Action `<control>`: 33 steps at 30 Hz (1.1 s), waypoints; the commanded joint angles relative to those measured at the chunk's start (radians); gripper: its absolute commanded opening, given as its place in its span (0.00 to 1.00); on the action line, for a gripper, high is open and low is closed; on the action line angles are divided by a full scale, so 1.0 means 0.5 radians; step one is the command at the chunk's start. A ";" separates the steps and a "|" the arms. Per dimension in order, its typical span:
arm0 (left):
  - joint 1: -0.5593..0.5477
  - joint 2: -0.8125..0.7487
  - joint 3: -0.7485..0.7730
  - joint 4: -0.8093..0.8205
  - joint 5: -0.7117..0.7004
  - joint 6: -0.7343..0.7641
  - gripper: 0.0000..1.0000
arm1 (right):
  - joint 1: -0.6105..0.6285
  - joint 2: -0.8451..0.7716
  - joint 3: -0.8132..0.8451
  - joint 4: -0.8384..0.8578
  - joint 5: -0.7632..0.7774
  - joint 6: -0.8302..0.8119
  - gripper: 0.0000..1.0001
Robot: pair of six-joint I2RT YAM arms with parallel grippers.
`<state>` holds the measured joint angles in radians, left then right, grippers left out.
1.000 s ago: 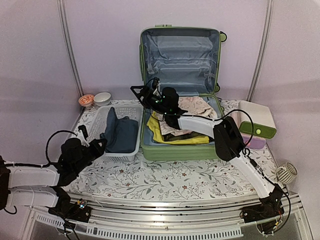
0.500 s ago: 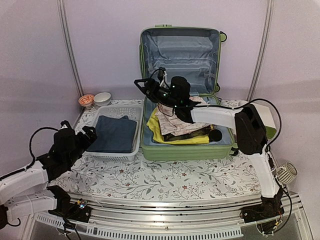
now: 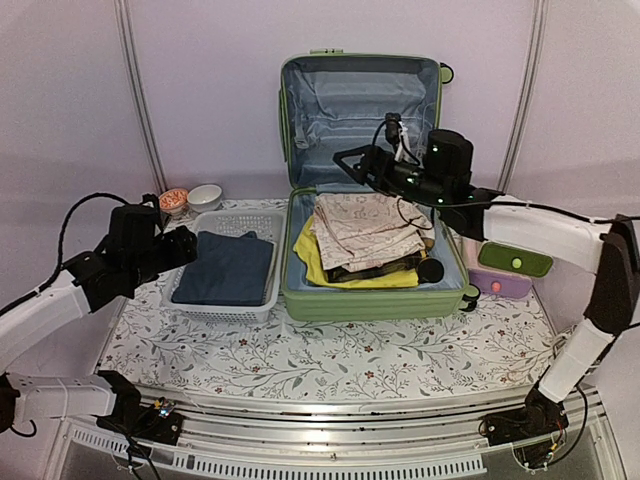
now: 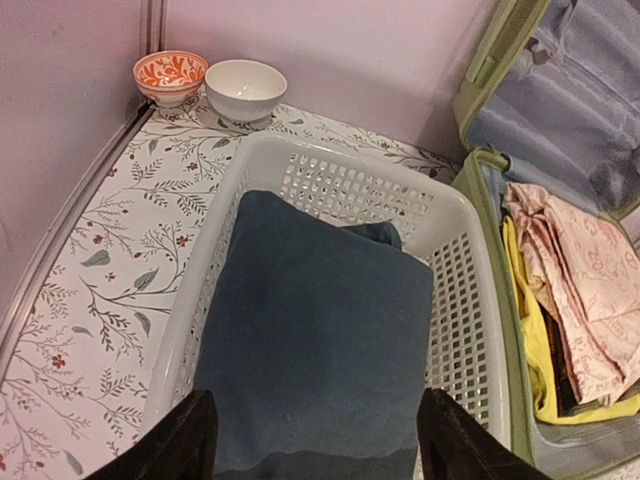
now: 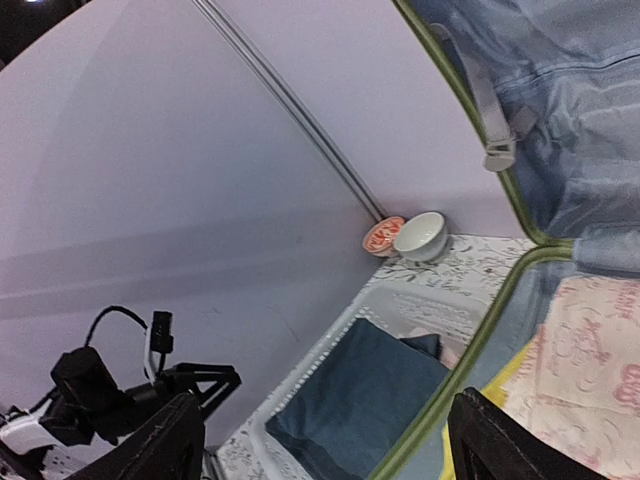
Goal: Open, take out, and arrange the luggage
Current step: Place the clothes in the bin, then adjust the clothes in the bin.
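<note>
left arm [image 3: 40,310]: white links, black joints | right arm [image 3: 545,228]: same | black cable loops behind left claw [image 3: 183,244] | green lights behind right claw [image 3: 348,164]

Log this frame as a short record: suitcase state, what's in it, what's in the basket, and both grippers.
Suitcase: open, lid upright against the wall
In suitcase: pink patterned garment on top, yellow garment beneath
Basket: left of suitcase, holds a folded blue garment
Left gripper: open, empty, above basket's near end
Right gripper: open, empty, raised over the suitcase
</note>
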<state>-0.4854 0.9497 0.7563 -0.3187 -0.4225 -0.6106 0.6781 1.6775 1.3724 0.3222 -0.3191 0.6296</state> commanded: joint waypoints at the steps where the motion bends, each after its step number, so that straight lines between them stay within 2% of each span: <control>1: 0.038 0.063 0.064 -0.033 0.181 0.151 0.69 | -0.006 -0.404 -0.266 -0.468 0.254 -0.403 0.88; 5: 0.050 0.239 0.148 -0.038 0.325 0.317 0.71 | -0.030 -0.582 -0.368 -0.781 0.445 -0.461 0.90; 7: 0.053 0.367 0.222 -0.077 0.368 0.350 0.77 | -0.046 -0.592 -0.344 -0.977 0.497 -0.461 0.97; 8: 0.056 0.435 0.256 -0.087 0.390 0.369 0.84 | -0.050 -0.592 -0.343 -1.075 0.557 -0.447 0.99; 10: 0.067 0.558 0.336 -0.118 0.417 0.369 0.94 | -0.055 -0.584 -0.261 -1.232 0.716 -0.427 0.99; 11: 0.073 0.614 0.372 -0.138 0.426 0.351 0.98 | -0.055 -0.588 -0.261 -1.269 0.777 -0.430 0.99; 16: 0.148 0.820 0.442 -0.145 0.583 0.298 0.98 | -0.055 -0.704 -0.495 -1.089 0.716 -0.677 0.99; 18: 0.150 0.851 0.434 -0.120 0.555 0.317 0.89 | -0.055 -0.756 -0.577 -1.051 0.708 -0.734 0.99; 22: 0.155 0.856 0.392 -0.044 0.483 0.333 0.62 | -0.057 -0.818 -0.661 -1.063 0.860 -0.735 0.99; 26: 0.155 0.927 0.425 -0.060 0.387 0.284 0.25 | -0.061 -0.818 -0.693 -1.034 0.923 -0.756 0.99; 29: 0.163 0.977 0.453 -0.120 0.254 0.244 0.04 | -0.061 -0.789 -0.672 -1.040 0.947 -0.762 0.99; 30: 0.172 0.988 0.457 -0.126 0.225 0.243 0.00 | -0.060 -0.776 -0.663 -1.039 0.946 -0.760 0.99; 33: 0.203 1.035 0.466 -0.152 0.182 0.243 0.00 | -0.063 -0.727 -0.644 -1.038 0.942 -0.743 0.99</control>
<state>-0.4110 1.4399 0.9615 -0.3687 -0.2653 -0.4801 0.6521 1.2903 1.0332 -0.2161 0.1253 0.2665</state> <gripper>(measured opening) 0.009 0.989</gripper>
